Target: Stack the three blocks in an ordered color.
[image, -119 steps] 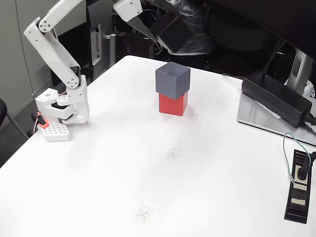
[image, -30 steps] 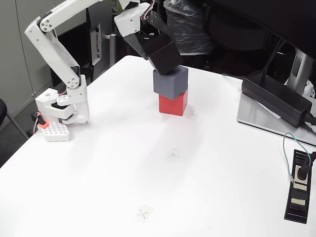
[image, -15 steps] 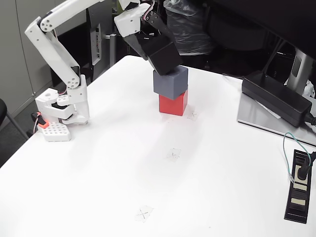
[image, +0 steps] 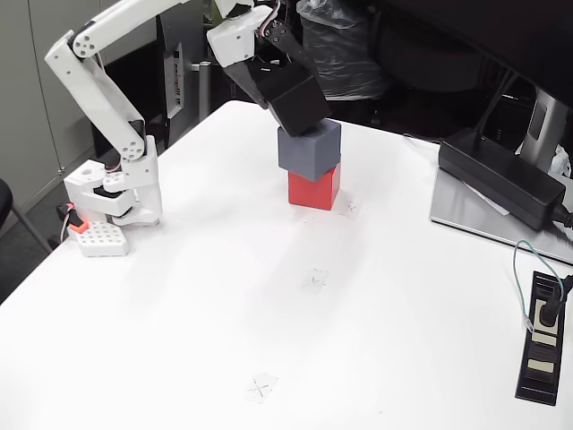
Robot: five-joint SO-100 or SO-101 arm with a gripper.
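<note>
- The arm's base (image: 115, 193) is fixed at the left edge of the tabletop (image: 269, 313), and the white links rise from it and reach over toward the far edge.
- The gripper (image: 269, 67) hangs above the far edge with its fingers pinching the black block (image: 295, 97) by opposite faces; the block sits tilted in the grip, one low corner touching or almost touching the top of the stack.
- The blue-grey block (image: 309, 150) rests on the red block (image: 313, 188), near the far edge of the tabletop and about midway along it. The blue-grey one overhangs the smaller red one slightly.
- All three look like plain, rigid, matte cubes, probably light, so a modest squeeze across two flat parallel faces should hold them without slip.
- The tilt is the likely risk: released on a corner, the black block may rock or slide off, and a narrow red base makes the stack easy to nudge.
- The power brick (image: 501, 179) lies at the right edge, well apart from the stack.
</note>
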